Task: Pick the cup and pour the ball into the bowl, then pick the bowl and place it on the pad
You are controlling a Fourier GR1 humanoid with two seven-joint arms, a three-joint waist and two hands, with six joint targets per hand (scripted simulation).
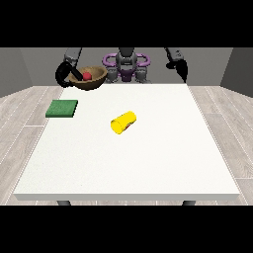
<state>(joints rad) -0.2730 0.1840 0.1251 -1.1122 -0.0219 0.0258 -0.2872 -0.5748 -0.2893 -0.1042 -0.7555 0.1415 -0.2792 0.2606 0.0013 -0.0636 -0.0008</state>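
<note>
Holding a brown bowl [91, 78] up above the far left corner of the white table [148, 163], the hand at the view's left [65, 74] has its black fingers curled round the bowl's left rim, so the bowl hangs in the air rather than resting on the tabletop. Inside the bowl lies a small red ball [87, 76], sitting towards the left side of the hollow, close to the gripping fingers. The bowl looks roughly level, its open mouth facing up. Below and a little to the left of it, on the table's left edge, lies the flat green pad [62, 108], square and bare on top; the bowl is above and behind it, apart from it and not touching. Near the middle of the table a yellow cup [123, 122] lies tipped on its side, its open end turned towards the lower left and its base pointing up and to the right; a trace of red shows at its lower right edge, though what that is cannot be told. The cup is well apart from both the pad and the bowl. The hand at the view's right [181, 67] hangs beyond the table's far right corner, away from every object, holding nothing; whether its fingers are straight or curled cannot be told from this view. The robot's torso [126, 64] stands behind the table's far edge, between the two arms.
</note>
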